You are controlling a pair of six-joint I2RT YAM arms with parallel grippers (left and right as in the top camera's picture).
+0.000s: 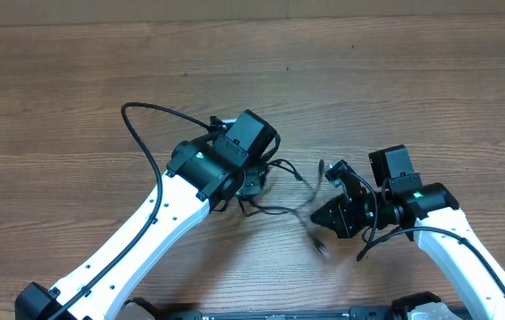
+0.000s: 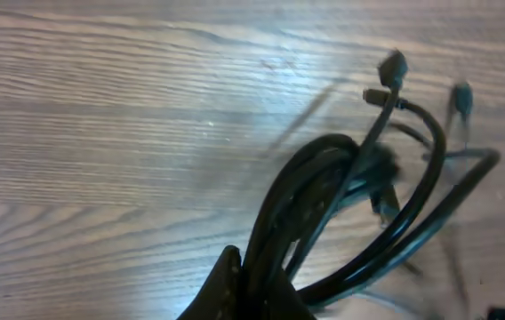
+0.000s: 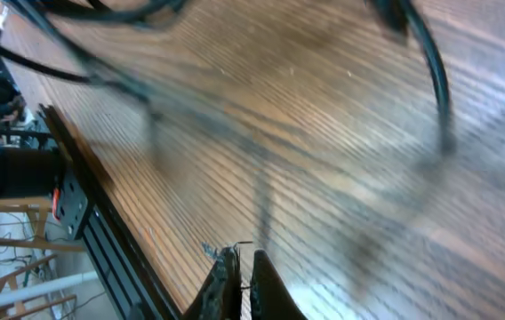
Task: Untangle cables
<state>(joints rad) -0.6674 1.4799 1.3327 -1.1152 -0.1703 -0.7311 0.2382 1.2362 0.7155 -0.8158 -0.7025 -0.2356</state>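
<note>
pinching noted: thin black flexible cables (image 2: pixel 310 182) bunched in left gripper (image 2: pixel 248 289); no strand nipped by right gripper (image 3: pixel 242 274). risk: knot tightened if pulled apart hard.

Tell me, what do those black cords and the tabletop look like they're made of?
The cables look like rubber or plastic sheathing: black, slightly glossy, bending in loose loops. The table shows brown wood grain with a soft sheen: wood or wood-look laminate, hard to say.
</note>
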